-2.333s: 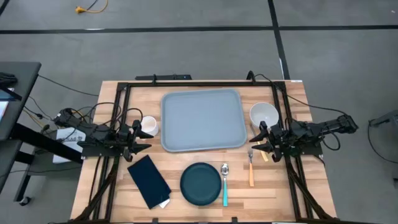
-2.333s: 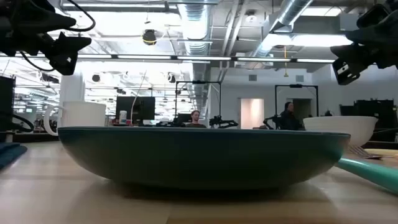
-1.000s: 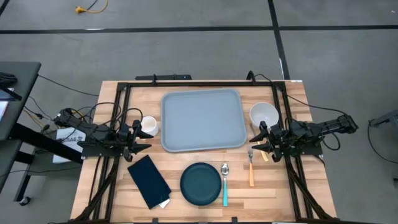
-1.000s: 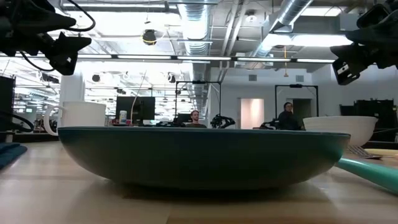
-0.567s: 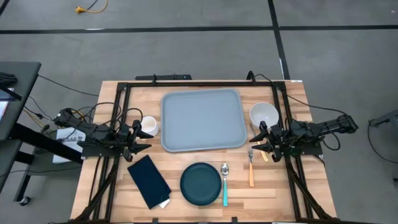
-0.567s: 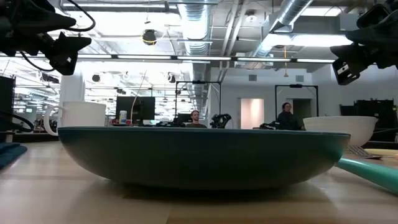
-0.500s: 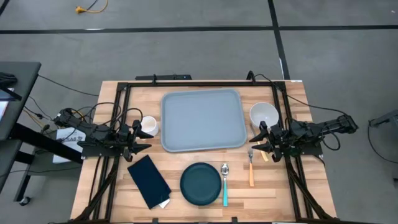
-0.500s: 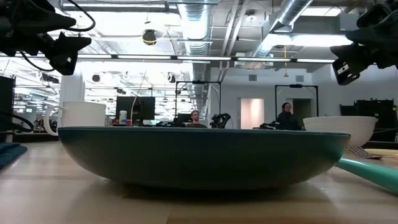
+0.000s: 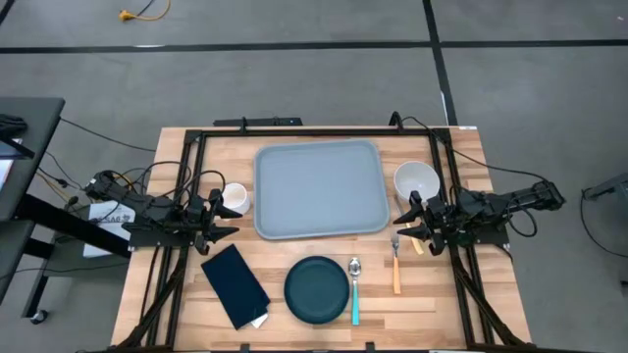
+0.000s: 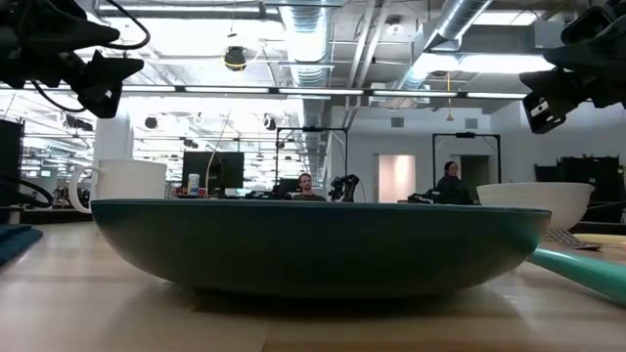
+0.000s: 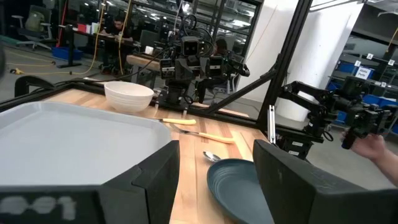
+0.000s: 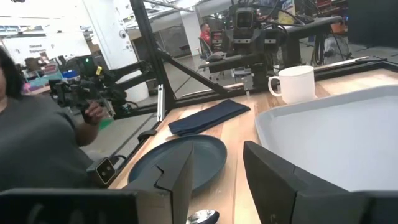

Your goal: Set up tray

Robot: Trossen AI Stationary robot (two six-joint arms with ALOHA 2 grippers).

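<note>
The light grey-blue tray point(image 9: 321, 189) lies flat at the middle of the table's far half, with nothing on it. Left of it stands a white mug point(image 9: 234, 197), and right of it a white bowl point(image 9: 416, 180). Nearer lie a dark round plate point(image 9: 317, 289), a navy napkin point(image 9: 235, 285), a teal-handled spoon point(image 9: 354, 289) and a wooden-handled fork point(image 9: 395, 265). My left gripper point(image 9: 224, 224) hovers level at the tray's left near corner, open and holding nothing. My right gripper point(image 9: 402, 224) hovers level at the tray's right near corner, open and holding nothing.
A black frame point(image 9: 314, 128) runs along the table's far edge and both sides. A second wooden-handled utensil point(image 9: 417, 241) lies under my right gripper. A person point(image 12: 37, 143) stands beyond the table's near edge, holding a dark device.
</note>
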